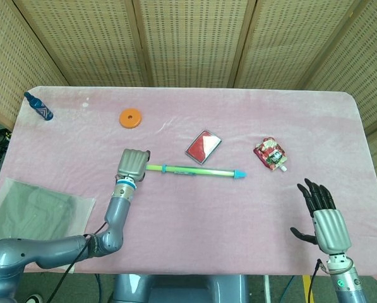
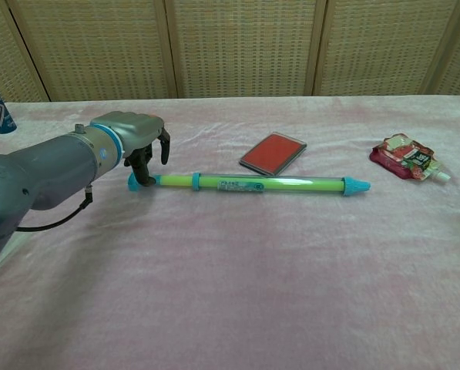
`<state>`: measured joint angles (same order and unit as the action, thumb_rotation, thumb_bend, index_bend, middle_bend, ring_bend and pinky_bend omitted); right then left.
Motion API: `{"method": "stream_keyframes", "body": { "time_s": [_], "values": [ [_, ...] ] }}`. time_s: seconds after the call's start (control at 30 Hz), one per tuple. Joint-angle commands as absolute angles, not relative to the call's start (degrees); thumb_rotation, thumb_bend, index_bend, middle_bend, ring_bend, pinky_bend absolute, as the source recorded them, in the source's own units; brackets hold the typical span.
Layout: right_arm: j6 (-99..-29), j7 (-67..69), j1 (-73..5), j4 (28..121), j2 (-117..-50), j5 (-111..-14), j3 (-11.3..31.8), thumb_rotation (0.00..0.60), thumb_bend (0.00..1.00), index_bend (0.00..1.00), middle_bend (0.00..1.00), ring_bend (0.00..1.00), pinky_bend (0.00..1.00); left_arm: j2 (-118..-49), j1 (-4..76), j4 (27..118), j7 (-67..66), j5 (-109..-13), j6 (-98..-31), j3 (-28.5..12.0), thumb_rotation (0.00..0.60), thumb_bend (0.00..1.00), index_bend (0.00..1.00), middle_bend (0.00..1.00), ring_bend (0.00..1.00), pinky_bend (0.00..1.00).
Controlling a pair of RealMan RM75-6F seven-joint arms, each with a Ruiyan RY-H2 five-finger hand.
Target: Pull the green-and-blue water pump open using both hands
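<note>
1. Woven-cane screens back a pink cloth-covered table (image 1: 194, 214), seen from the robot's own head and chest.

2. Nearest, at five o'clock, the right hand (image 1: 324, 218) hovers over the front edge with its dark fingers spread wide and nothing in them, well apart from everything else.

3. At eight o'clock a flat grey-green plastic bag (image 1: 33, 211) lies on the near left corner.

4. At the table's middle lies the long green-and-blue plastic water pump (image 1: 194, 170), its tube running from nine to three o'clock. The left hand (image 1: 132, 165) sits over its blue T-handle end, fingers curled down around the handle (image 2: 141, 181); whether they already grip it firmly I cannot tell. The pointed blue nozzle (image 2: 355, 185) lies free.

5. I judge the step in hand to be the first grasp: left hand taking the handle. The next move calls for the right hand to travel towards eleven o'clock and close on the tube near the nozzle, so both hands can pull apart along the pump's length.

6. Just beyond the pump lies one red-and-white flat case (image 1: 204, 146); at two o'clock, one red crumpled drink pouch (image 1: 270, 154).

7. Farther, at eleven o'clock, one orange disc (image 1: 130, 118); at ten o'clock, one dark blue patterned bottle (image 1: 39, 107).
</note>
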<state>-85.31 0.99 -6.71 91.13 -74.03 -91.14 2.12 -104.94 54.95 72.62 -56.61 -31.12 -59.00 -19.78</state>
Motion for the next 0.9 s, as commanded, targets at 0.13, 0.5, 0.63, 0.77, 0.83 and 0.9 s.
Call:
{"method": "stream_keyframes", "body": {
  "time_s": [0.13,0.5,0.63,0.77,0.83,0.9],
  "values": [
    [-85.2,1.2,-6.8,90.8,-74.1,-90.6,2.4,0.6,0.23,0.01,0.0,0.0,0.01,-108.6,57.9,66.4,-55.9,-29.7,-56.4,-19.4,0.6,0.33,0.4,0.82,0.71,0.67],
    [-85.6,2.1,-6.8,90.2,-74.2,-90.4,2.8,0.6,0.23,0.01,0.0,0.0,0.01,-113.3,60.7,57.7,-55.0,-28.6,-53.0,-18.9,0.6,0.34,0.41,0.82,0.71,0.67],
    [-85.9,2.5,-6.8,90.3,-74.1,-90.6,2.8,0.6,0.23,0.01,0.0,0.0,0.01,-113.8,60.9,57.0,-54.9,-28.8,-52.9,-18.6,0.6,0.43,0.53,0.82,0.71,0.67],
    [-86.2,2.9,-6.7,90.5,-74.1,-91.0,2.8,0.6,0.23,0.01,0.0,0.0,0.01,-113.6,60.6,57.7,-54.2,-29.8,-53.6,-18.3,0.6,0.51,0.66,0.82,0.71,0.67],
    [-86.4,3.0,-6.7,90.6,-74.0,-91.2,2.6,0.6,0.23,0.01,0.0,0.0,0.01,-113.0,60.1,59.5,-53.0,-31.3,-54.6,-18.2,0.6,0.52,0.67,0.83,0.71,0.67],
    [-86.4,3.1,-6.7,90.8,-73.9,-91.3,2.5,0.6,0.23,0.01,0.0,0.0,0.01,-112.0,59.5,61.4,-52.2,-32.5,-55.7,-17.9,0.6,0.53,0.67,0.83,0.71,0.67]
  ]
}}
